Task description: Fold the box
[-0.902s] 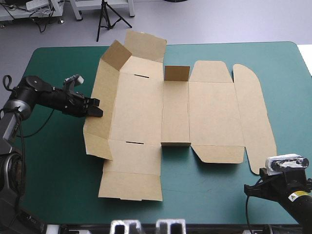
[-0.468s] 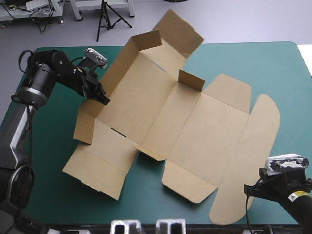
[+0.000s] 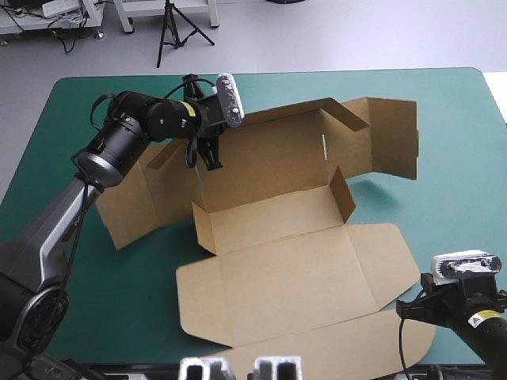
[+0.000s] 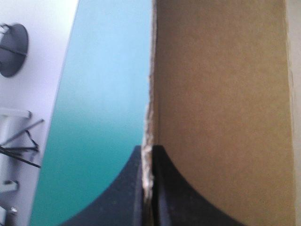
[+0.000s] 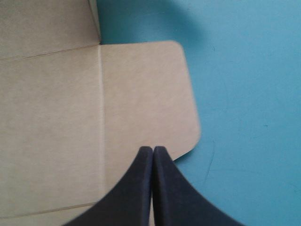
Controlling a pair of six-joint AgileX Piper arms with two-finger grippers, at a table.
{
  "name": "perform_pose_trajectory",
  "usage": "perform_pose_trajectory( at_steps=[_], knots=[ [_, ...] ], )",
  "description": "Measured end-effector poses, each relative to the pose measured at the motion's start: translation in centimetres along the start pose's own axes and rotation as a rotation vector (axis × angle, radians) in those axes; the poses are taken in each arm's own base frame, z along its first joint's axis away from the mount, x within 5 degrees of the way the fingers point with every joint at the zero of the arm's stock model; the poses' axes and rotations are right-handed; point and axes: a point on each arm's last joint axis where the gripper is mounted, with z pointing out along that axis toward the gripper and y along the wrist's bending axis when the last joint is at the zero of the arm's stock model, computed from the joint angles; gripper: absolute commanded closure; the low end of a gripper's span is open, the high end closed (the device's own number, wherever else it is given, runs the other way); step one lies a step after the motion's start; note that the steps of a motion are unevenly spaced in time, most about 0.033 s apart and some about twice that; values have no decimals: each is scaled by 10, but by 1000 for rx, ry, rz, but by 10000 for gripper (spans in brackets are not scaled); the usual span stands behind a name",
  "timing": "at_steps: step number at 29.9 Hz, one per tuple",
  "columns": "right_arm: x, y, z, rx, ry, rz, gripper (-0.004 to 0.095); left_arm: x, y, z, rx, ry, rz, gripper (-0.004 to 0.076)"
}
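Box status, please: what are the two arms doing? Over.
Left tool shut on the box, pinching a raised wall's edge. Right tool shut, empty, over a rounded flap. Far walls up, near panels flat. Nothing in the way.

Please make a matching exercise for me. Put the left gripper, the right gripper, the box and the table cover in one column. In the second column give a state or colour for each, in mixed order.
Column one
1. left gripper
2. right gripper
3. box
4. table cover

Column two
A. teal-green
B. shut and empty
C. brown, with some walls raised
D. shut on an edge of the box

Right pairs: 1-D, 2-B, 3-C, 4-A
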Motion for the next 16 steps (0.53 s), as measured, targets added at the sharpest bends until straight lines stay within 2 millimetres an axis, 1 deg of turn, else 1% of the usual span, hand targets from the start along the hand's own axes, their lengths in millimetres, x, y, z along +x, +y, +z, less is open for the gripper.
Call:
perform_pose_trajectory(
  at_steps=[5, 8, 11, 14, 16],
  knots=[
    [0, 0, 0, 0, 1, -6, 925, -31, -7, 0, -114, -79, 155, 733],
    [0, 0, 0, 0, 1, -7, 925, -47, -17, 0, -131, -113, 213, 733],
    [0, 0, 0, 0, 1, -7, 924, -61, -30, -1, -109, -140, 247, 733],
    [-1, 1, -2, -2, 1, -10, 924, -69, -38, -1, -103, -153, 259, 733],
    [-7, 2, -9, -3, -13, -17, 924, -69, -42, 2, -116, -139, 263, 733]
  ],
)
